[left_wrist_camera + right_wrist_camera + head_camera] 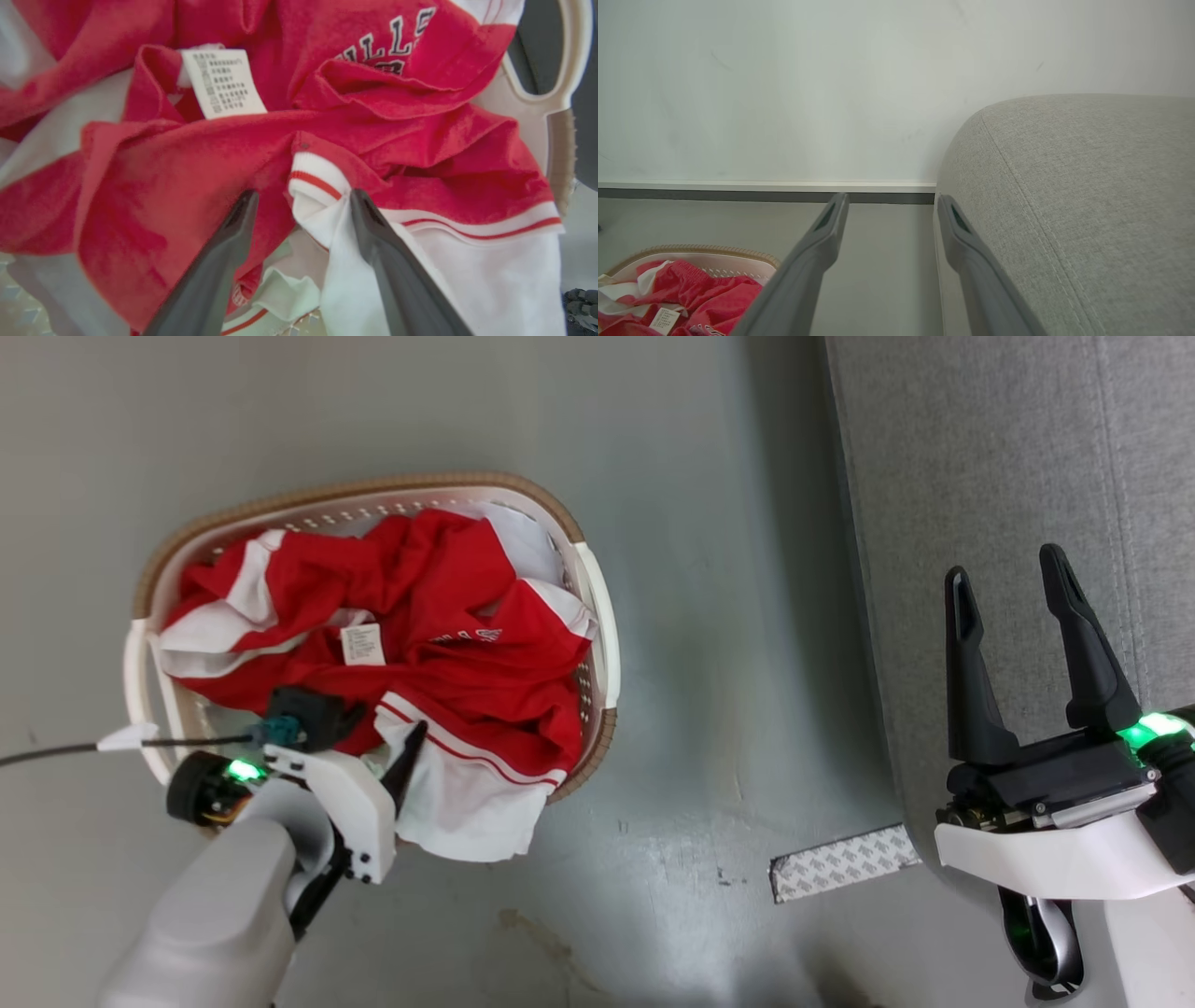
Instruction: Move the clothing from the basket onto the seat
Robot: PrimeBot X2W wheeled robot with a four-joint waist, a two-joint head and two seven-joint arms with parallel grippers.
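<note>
**Left wrist view: wide pincer at the cuff, nothing gripped yet**

We begin on the left side. The basket (373, 490) stands on the floor (728, 616). The clothing (439, 616), red and white, lies crumpled inside it, and one white part hangs over the near rim. Our left pincer (303, 196) is down in the basket with its jaws wide apart. Between them rises a white cuff (317, 172) with a red stripe. One finger (376, 233) seems to lie against the white cloth, but nothing is gripped.

We judge that the step in hand is the first grasp. To do it well, we should go a little deeper, so that the jaws take a thick fold of cuff and red cloth together, not a thin edge that can slip out. Then we should close firmly and lift straight up until the hanging part is free of the rim, and only after that carry it across. The paper label (224, 84) is no good place to hold.

Further right, the seat (1008, 448) is well apart from the basket, with bare floor between them. Our right pincer (1006, 569) hovers at the edge of the seat, its jaws also wide, holding nothing and touching nothing that we can see.
</note>
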